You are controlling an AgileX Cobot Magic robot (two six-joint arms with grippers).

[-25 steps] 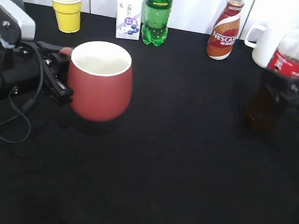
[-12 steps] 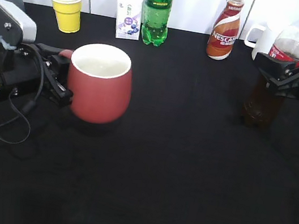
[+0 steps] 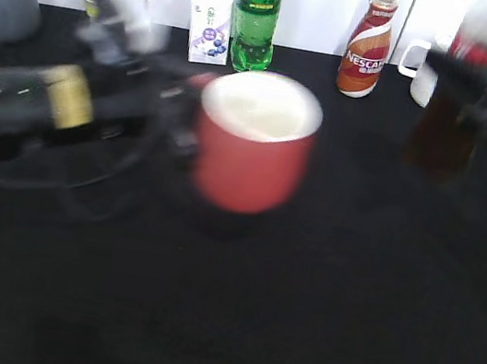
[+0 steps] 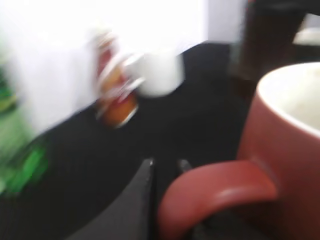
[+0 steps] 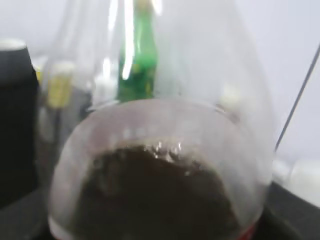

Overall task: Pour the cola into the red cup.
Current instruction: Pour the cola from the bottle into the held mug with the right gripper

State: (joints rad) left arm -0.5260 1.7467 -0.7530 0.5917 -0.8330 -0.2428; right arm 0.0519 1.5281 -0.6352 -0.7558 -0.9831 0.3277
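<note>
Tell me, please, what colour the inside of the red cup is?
White; the exterior view shows the red cup's interior best, despite blur.

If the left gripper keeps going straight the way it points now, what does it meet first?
It points rightward, gripping the red cup by its handle. Beyond the cup, the cola bottle in the right gripper looks first in line, though blur and depth leave that uncertain.

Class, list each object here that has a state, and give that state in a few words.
red cup: upright, empty, held by its handle in the left gripper.
cola bottle: partly full, lifted, held in the right gripper.
green soda bottle: standing.
Nescafe bottle: standing.
</note>
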